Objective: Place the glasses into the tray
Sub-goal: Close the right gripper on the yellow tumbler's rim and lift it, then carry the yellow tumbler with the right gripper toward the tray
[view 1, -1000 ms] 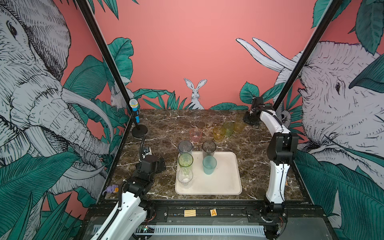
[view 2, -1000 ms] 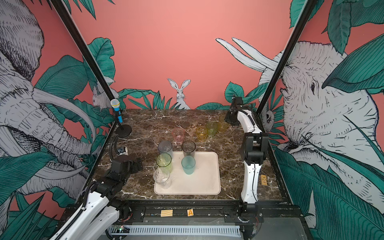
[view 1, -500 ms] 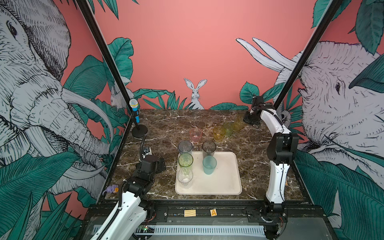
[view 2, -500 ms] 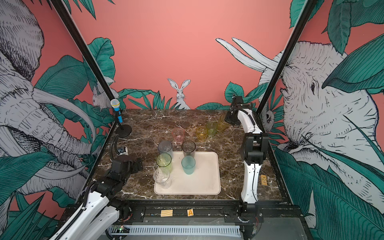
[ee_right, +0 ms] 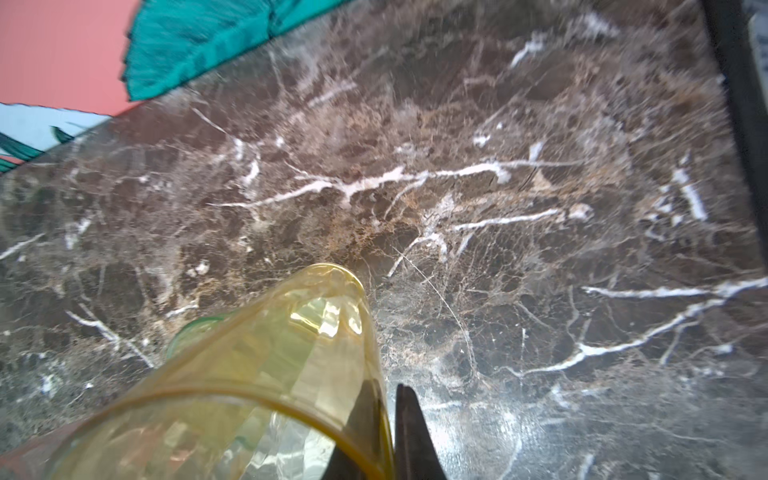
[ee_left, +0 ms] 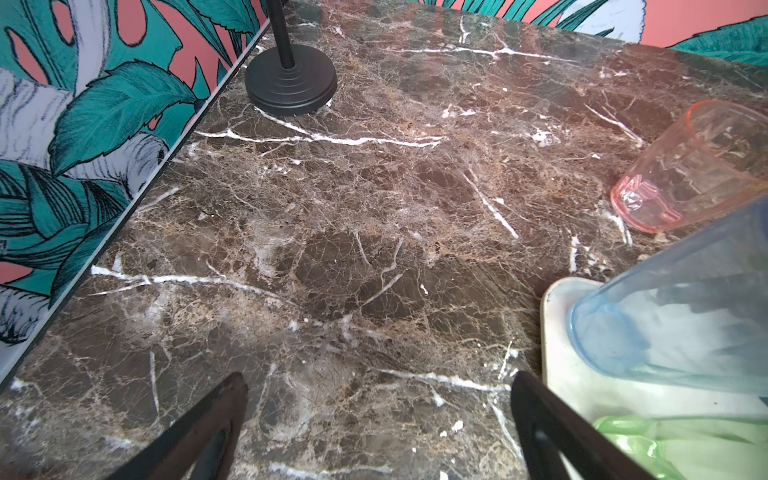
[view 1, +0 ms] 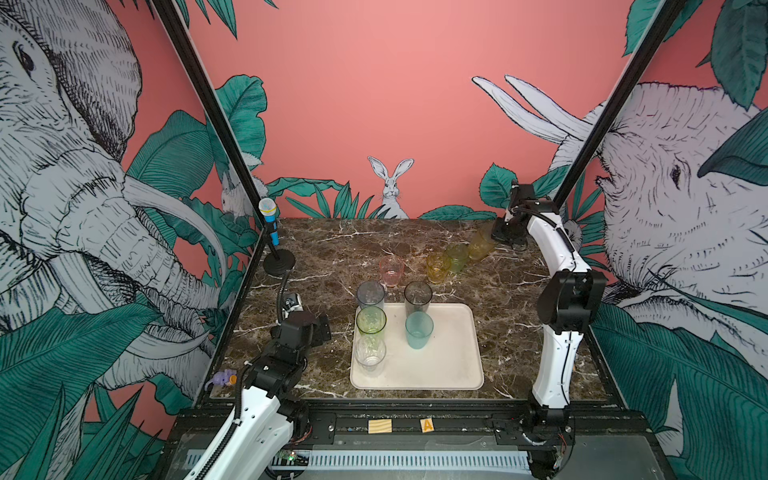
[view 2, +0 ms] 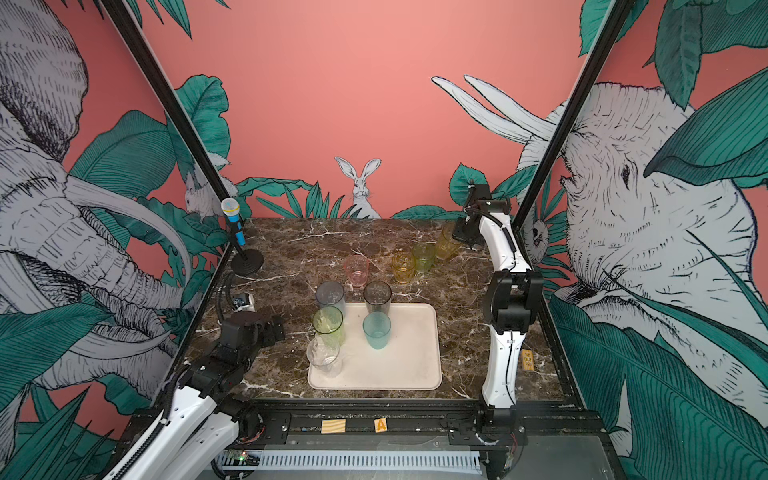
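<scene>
The cream tray (view 1: 453, 365) lies near the table's front with several glasses on it: clear (view 1: 370, 353), green (view 1: 371, 322), teal (view 1: 419, 330), smoky dark (view 1: 418, 297) and grey-blue (view 1: 370, 295). A pink glass (view 1: 391, 270), a yellow one (view 1: 437, 267) and a short green one (view 1: 457, 257) stand on the marble behind it. At the back right my right gripper (ee_right: 386, 388) is shut on the wall of the amber glass (ee_right: 270, 374), one finger inside and one outside. The amber glass (view 1: 481, 245) leans. My left gripper (ee_left: 378, 386) is open over bare marble, left of the tray (ee_left: 557, 332).
A toy microphone on a black round stand (view 1: 278, 262) is at the back left, with its base (ee_left: 291, 79) ahead of the left gripper. Side walls and black frame posts close in the table. A small purple toy (view 1: 222, 378) lies at the front left edge.
The right gripper has closed on the amber glass's wall, and the glass has shifted slightly with it. The left arm and the other glasses have not moved.
</scene>
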Robot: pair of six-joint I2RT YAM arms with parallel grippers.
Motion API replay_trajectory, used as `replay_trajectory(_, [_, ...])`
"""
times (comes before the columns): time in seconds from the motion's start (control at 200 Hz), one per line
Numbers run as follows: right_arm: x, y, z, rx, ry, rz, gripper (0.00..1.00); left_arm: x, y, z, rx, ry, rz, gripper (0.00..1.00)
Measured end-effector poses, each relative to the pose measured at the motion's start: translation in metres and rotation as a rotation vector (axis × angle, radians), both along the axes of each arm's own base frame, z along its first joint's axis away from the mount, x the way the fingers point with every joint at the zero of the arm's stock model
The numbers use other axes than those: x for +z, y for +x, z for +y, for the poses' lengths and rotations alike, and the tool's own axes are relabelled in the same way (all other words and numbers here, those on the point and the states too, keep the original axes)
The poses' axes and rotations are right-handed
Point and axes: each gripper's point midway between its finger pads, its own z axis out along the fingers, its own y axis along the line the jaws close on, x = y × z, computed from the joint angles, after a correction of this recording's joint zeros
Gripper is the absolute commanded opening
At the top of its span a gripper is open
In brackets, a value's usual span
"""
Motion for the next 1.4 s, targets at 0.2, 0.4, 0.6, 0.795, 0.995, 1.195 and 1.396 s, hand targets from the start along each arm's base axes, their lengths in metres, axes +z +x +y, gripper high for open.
replay_trajectory(0.2, [0.042, -0.017, -0.005, 0.007, -0.04, -0.053, 0.0, 0.002, -0.001, 0.0, 0.001, -0.004, -0.009, 1.0])
replay_trajectory(0.4, [0.072, -0.039, -0.006, 0.015, -0.084, -0.088, 0.0, 0.002, -0.003, 0.001, 0.0, -0.002, -0.005, 1.0])
replay_trajectory(0.6, [0.083, -0.063, -0.001, 0.038, -0.107, -0.085, 0.0, 0.0, -0.005, 0.001, -0.002, 0.0, 0.005, 1.0])
replay_trajectory(0.795, [0.089, -0.087, 0.008, 0.064, -0.11, -0.079, 0.0, 0.002, -0.007, 0.002, -0.002, -0.005, -0.006, 1.0])
replay_trajectory(0.995, [0.104, -0.116, 0.028, 0.118, -0.107, -0.103, 0.0, 0.002, -0.009, 0.003, -0.003, -0.004, -0.003, 0.99])
replay_trajectory(1.195, [0.111, -0.148, 0.049, 0.182, -0.107, -0.111, 0.0, 0.004, -0.009, 0.002, -0.003, -0.014, -0.012, 0.99])
replay_trajectory(1.396, [0.112, -0.177, 0.062, 0.236, -0.137, -0.109, 0.0, 0.005, -0.01, 0.002, 0.0, -0.025, -0.017, 1.0])
